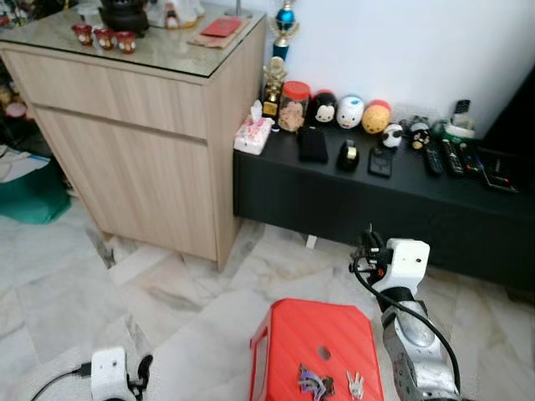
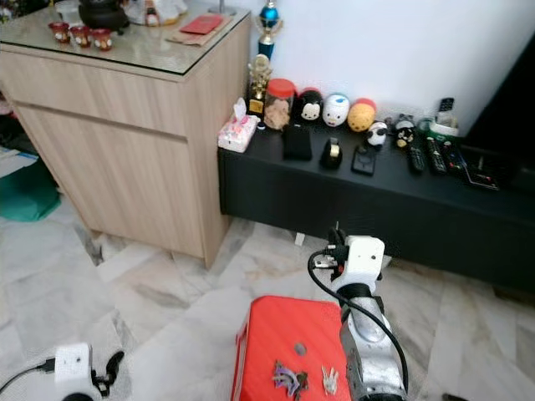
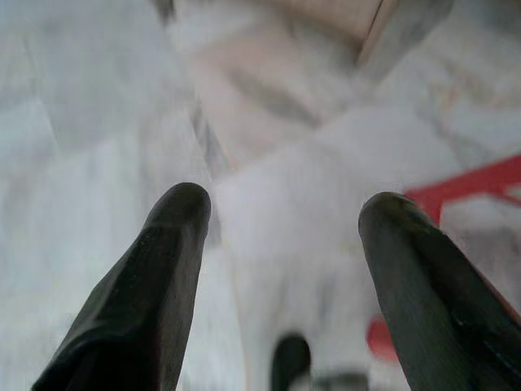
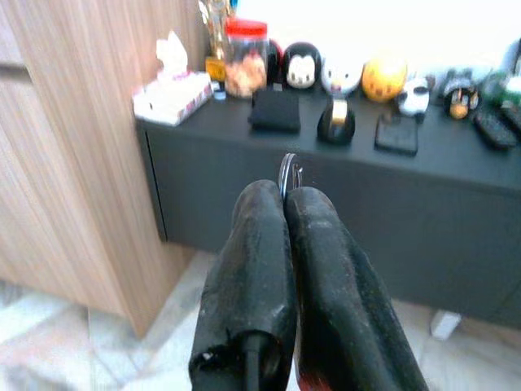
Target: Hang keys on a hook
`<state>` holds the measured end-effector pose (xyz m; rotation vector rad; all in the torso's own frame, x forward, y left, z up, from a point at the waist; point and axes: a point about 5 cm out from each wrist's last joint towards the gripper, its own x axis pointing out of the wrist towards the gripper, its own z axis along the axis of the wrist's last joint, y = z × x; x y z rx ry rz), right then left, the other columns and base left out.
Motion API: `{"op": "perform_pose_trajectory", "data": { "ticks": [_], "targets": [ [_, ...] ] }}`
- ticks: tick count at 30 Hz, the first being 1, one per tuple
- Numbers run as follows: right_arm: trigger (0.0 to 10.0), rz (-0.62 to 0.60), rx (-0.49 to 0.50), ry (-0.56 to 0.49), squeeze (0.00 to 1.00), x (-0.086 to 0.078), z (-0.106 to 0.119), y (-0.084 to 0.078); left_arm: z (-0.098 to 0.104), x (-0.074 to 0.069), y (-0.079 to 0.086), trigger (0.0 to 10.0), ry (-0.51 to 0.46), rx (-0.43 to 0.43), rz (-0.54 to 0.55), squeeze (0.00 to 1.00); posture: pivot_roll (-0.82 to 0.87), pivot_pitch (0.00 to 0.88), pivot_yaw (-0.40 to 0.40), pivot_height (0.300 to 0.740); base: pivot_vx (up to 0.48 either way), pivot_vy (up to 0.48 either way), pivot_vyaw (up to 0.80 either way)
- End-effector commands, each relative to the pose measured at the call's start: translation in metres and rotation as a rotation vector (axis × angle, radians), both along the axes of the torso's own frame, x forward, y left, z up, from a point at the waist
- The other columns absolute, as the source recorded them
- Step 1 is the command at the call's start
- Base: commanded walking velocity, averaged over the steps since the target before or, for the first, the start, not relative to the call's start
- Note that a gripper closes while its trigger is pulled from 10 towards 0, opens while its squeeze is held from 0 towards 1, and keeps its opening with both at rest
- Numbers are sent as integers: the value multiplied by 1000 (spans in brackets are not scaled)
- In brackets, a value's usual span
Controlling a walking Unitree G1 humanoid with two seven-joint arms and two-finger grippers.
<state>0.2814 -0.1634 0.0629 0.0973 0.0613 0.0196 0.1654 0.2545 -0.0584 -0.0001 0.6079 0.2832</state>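
Keys point(image 1: 355, 385) lie on a red stool point(image 1: 313, 334) at six o'clock in the head views, just beside a second bunch with purple and dark pieces point(image 1: 314, 383) at their nine o'clock side; both bunches rest on the stool's top near its front edge. Above the stool, the right tool point(image 4: 285, 195) is raised at the end of its silver arm and points toward the black bench point(image 1: 418, 196) that runs along the white wall at one to three o'clock. Its two black fingers are pressed together and pinch a small metal ring point(image 4: 290, 173), which sticks up from between the tips. On the black bench stand a tissue box point(image 1: 253, 134), a red-lidded jar point(image 1: 293, 105), a row of round toy figures point(image 1: 350, 111), a black wallet point(image 1: 313, 144) and several remote controls point(image 1: 443, 156). A wooden cabinet point(image 1: 125, 142) with a glass top stands at eleven o'clock, touching the end of the bench, with small red cups point(image 1: 104, 37) on it. The left tool point(image 3: 281, 212) hangs low at seven o'clock over the marble floor point(image 1: 100, 301), its fingers wide apart and holding nothing, with an edge of the red stool just beyond one finger.
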Motion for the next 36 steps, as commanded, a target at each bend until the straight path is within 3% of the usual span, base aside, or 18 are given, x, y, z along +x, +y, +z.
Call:
{"op": "perform_pose_trajectory", "data": {
  "ticks": [1,6,15,20,27,32,36],
  "targets": [
    [10000,-33,9,1,0,-3,-1,-4,-13,-19,-4,10000,96,-13,12,0,120,0,-109,740,0,0,0],
    [10000,-74,-5,-26,0,-2,3,-6,-19,-28,-1,10000,160,10,20,0,93,0,-93,740,0,0,0],
    [10000,-91,-14,-26,0,2,5,-9,-19,-21,-5,10000,161,2,-12,0,119,0,-108,740,0,0,0],
    [10000,-110,-4,-62,0,14,18,-5,-19,-20,-3,10000,164,5,-26,0,128,0,-104,740,0,0,0],
    [10000,-112,10,-57,0,17,17,8,-24,-35,2,10000,229,3,-12,0,128,0,-85,740,0,0,0],
    [10000,-121,15,-57,0,16,18,9,-28,-47,8,10000,279,0,-3,0,104,0,-75,740,0,0,0],
    [10000,-124,6,-53,0,17,20,5,-27,-48,11,10000,277,-9,27,0,93,0,-92,740,0,0,0]
  ]
}}
